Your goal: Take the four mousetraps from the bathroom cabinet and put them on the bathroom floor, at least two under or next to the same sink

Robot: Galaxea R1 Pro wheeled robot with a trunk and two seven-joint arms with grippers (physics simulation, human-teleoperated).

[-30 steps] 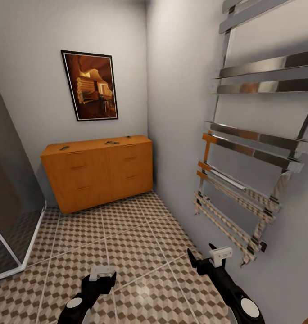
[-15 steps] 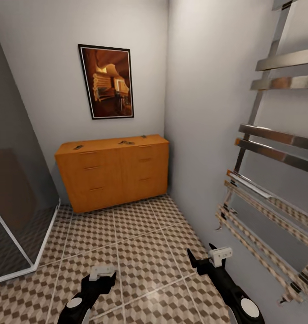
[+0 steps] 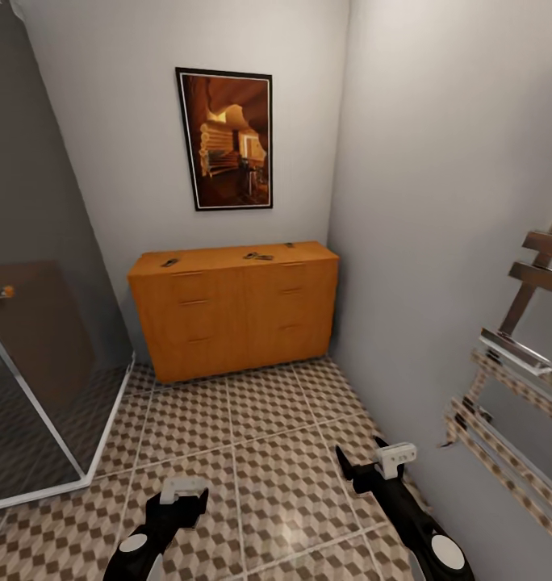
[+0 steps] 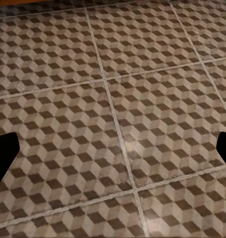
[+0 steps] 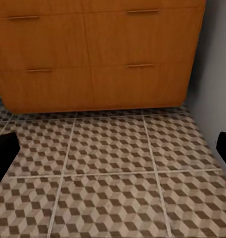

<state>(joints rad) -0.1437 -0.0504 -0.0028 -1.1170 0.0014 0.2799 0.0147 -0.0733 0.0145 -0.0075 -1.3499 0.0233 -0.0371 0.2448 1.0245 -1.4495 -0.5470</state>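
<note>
The orange-brown cabinet (image 3: 236, 311) stands against the far wall, its drawers shut. On its flat top lie small mousetraps: one at the left (image 3: 169, 262), one or two close together near the middle (image 3: 258, 257), and one toward the right back (image 3: 290, 244). The cube-patterned bathroom floor (image 3: 252, 436) stretches from the cabinet to me. My left gripper (image 3: 181, 504) and right gripper (image 3: 361, 456) hang low over the tiles, both open and empty, far short of the cabinet. The right wrist view faces the cabinet's drawers (image 5: 98, 54). The bathroom sink is out of view.
A glass shower enclosure (image 3: 42, 363) with a white base rim takes up the left side. A chrome towel rail (image 3: 518, 379) juts from the right wall. A framed picture (image 3: 227, 139) hangs above the cabinet. Open tiles lie between me and the cabinet.
The whole view has swung left: the cabinet and picture now sit further right in the picture, and most of the towel rail has slid out. Both grippers keep their pose.
</note>
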